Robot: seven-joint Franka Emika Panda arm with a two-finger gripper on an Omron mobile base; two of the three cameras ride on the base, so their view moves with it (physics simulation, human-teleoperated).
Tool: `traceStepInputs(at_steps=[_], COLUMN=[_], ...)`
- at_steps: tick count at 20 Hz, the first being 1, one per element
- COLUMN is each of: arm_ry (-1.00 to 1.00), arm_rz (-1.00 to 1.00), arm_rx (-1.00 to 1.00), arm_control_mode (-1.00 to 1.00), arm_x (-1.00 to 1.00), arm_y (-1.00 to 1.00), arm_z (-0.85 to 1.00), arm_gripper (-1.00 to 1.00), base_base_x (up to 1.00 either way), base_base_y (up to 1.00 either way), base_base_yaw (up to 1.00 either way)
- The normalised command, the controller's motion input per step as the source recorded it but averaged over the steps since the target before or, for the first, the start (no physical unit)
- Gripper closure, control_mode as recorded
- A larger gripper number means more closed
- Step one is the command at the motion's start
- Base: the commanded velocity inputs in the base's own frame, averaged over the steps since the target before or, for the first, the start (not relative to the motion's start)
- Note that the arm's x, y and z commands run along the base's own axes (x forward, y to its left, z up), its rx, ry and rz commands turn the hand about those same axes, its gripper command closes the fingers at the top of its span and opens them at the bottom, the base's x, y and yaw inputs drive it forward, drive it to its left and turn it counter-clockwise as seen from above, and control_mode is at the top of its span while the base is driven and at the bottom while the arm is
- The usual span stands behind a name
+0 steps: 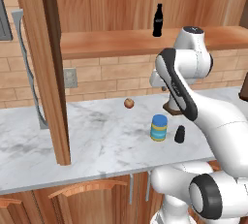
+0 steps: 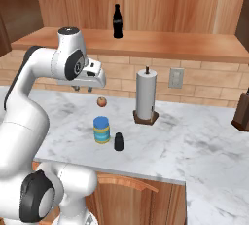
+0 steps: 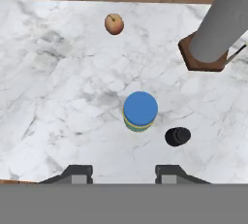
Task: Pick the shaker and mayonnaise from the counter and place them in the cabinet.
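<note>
- On the worktop [image 1: 72, 136], toward its front edge, the jar [image 1: 159, 127] and the shaker [image 1: 179, 134] stand upright just beside each other, apart and not touching; in the right base view the shaker [image 2: 118, 141] lies to the right of the jar [image 2: 101, 129] and slightly nearer the edge.
- The gripper [image 2: 83, 88] hangs above the worktop, well clear of both items, pointing down. Its fingers [image 3: 77, 173] are spread wide apart and hold nothing.
- Governing relation: in the hand view the jar [image 3: 140, 111] sits ahead of the gap between the fingers, close to their centre line, while the shaker [image 3: 178, 136] is offset toward the right finger. Both stand with their long axes vertical (seen almost end-on from the hand camera), so a descent from above would likely suit either.
- Judgement: neither item has been picked yet; the jar appears the better-aligned first target, needing a forward shift and a descent.
- Risk: the shaker stands close enough that a finger closing on the jar could nudge it.
- Cabinet [image 1: 121, 41]: its shelf lies above the worktop and carries a bottle [image 1: 157, 20].
- Other items: an apple [image 1: 129, 103] and a towel roll [image 2: 146, 95] stand further back.
</note>
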Motion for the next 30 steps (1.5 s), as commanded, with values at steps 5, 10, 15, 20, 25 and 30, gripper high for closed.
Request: traceStepInputs(at_steps=[5, 10, 15, 20, 25, 30], arm_ry=[-0.02, -0.13, -0.18, -0.19, -0.10, 0.00], arm_rz=[0.00, 0.00, 0.00, 0.04, 0.04, 0.04], arm_rx=[0.00, 0.00, 0.00, 0.00, 0.00, 0.00], arm_control_mode=[-1.00, -1.00, -1.00, -1.00, -1.00, -1.00], arm_x=[-0.23, -0.56, -0.54, -0.47, -0.26, -0.03], arm_y=[0.00, 0.00, 0.00, 0.00, 0.00, -0.02], arm_z=[-0.01, -0.07, -0.23, -0.34, -0.28, -0.23], arm_gripper=[-1.00, -1.00, -1.00, -1.00, -1.00, -1.00], base_base_x=[0.00, 0.00, 0.00, 0.00, 0.00, 0.00], base_base_y=[0.00, 0.00, 0.00, 0.00, 0.00, 0.00], base_base_yaw=[0.00, 0.00, 0.00, 0.00, 0.00, 0.00])
